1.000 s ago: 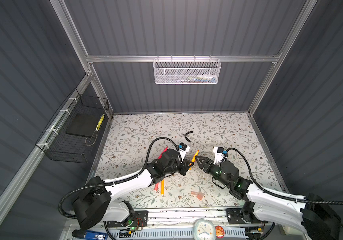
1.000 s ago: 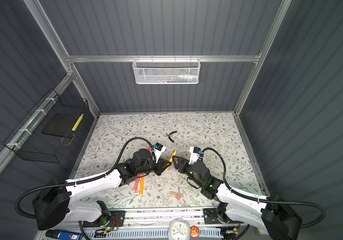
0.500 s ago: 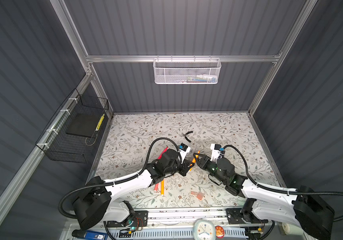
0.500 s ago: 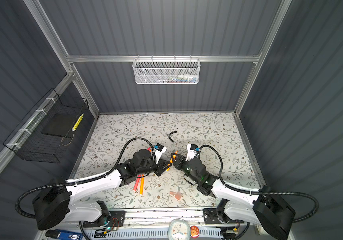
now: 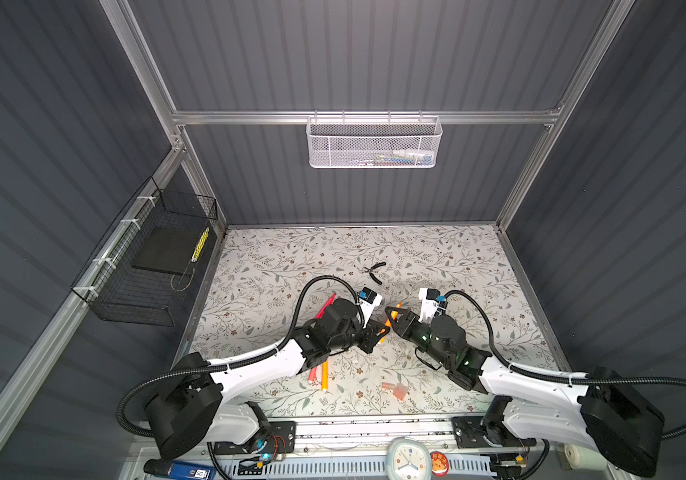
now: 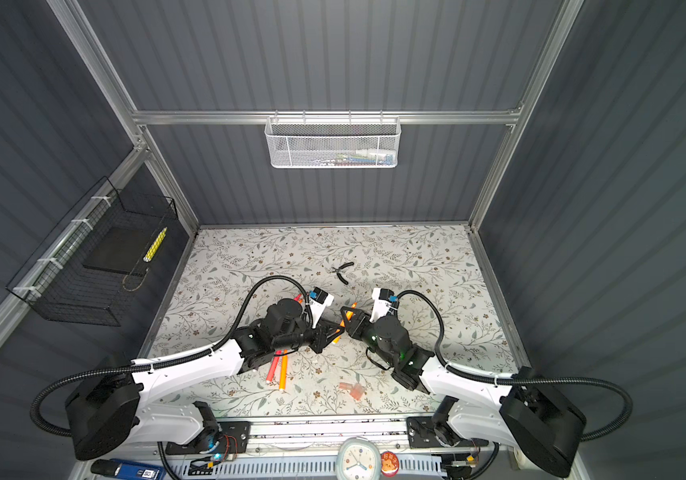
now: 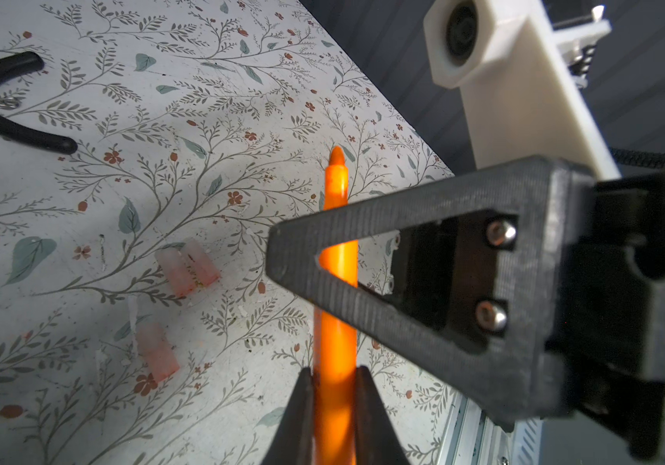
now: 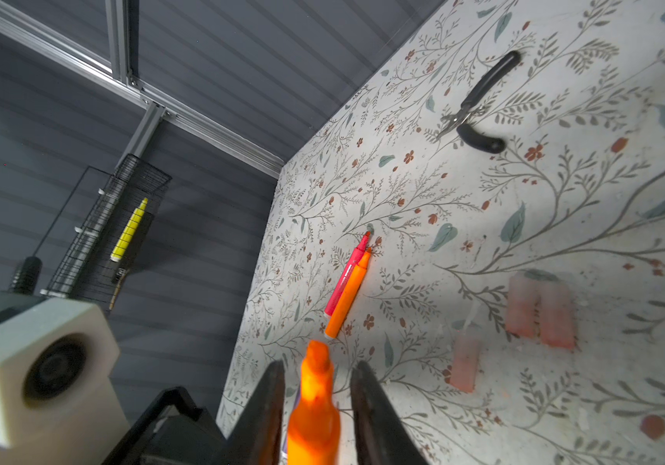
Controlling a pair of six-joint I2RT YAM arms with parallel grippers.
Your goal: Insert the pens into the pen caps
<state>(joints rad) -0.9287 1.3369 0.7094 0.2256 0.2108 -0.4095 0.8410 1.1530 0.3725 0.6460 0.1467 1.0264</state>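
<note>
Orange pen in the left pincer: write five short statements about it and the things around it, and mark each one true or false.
1. The left pincer is shut on the held orange pen. True.
2. That pen already wears a cap. False: its pointed tip is bare.
3. Three pen caps lie loose on the flowered table, two of them side by side. True.
4. The pliers lie on top of the pen caps. False: they lie on the table apart from the caps, with their handles spread.
5. The right pincer holds a cap. False: only the held pen's tip shows between its jaws.
</note>
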